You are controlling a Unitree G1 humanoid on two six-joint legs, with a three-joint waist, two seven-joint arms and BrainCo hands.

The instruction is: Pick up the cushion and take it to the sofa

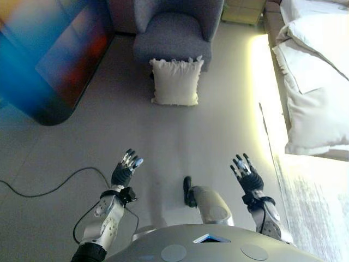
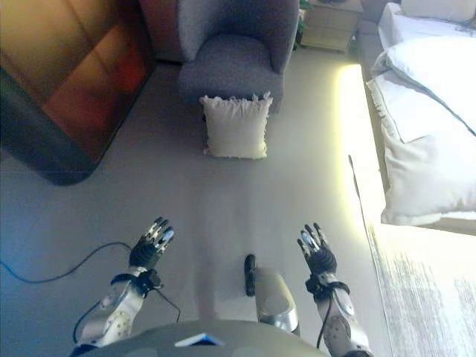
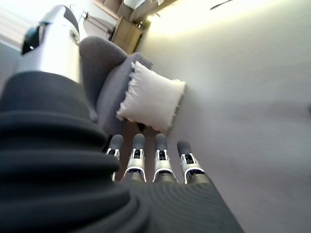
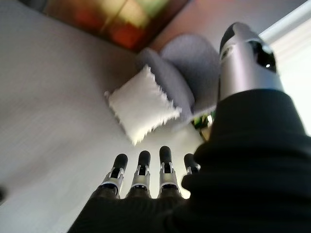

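A white fringed cushion (image 1: pixel 176 82) stands on the floor, leaning against the front of a grey armchair sofa (image 1: pixel 172 30). It also shows in the left wrist view (image 3: pixel 151 98) and the right wrist view (image 4: pixel 140 105). My left hand (image 1: pixel 125 169) is open with straight fingers, held low and well short of the cushion, to its left. My right hand (image 1: pixel 246 172) is open too, held low and to the cushion's right. Both hands are empty.
A bed with white bedding (image 1: pixel 313 71) runs along the right, with a lit strip on the floor beside it. A dark cabinet with a colourful glossy front (image 1: pixel 52 60) stands at the left. A black cable (image 1: pixel 49 188) lies on the floor near my left arm. A small nightstand (image 1: pixel 242 11) stands beyond the armchair.
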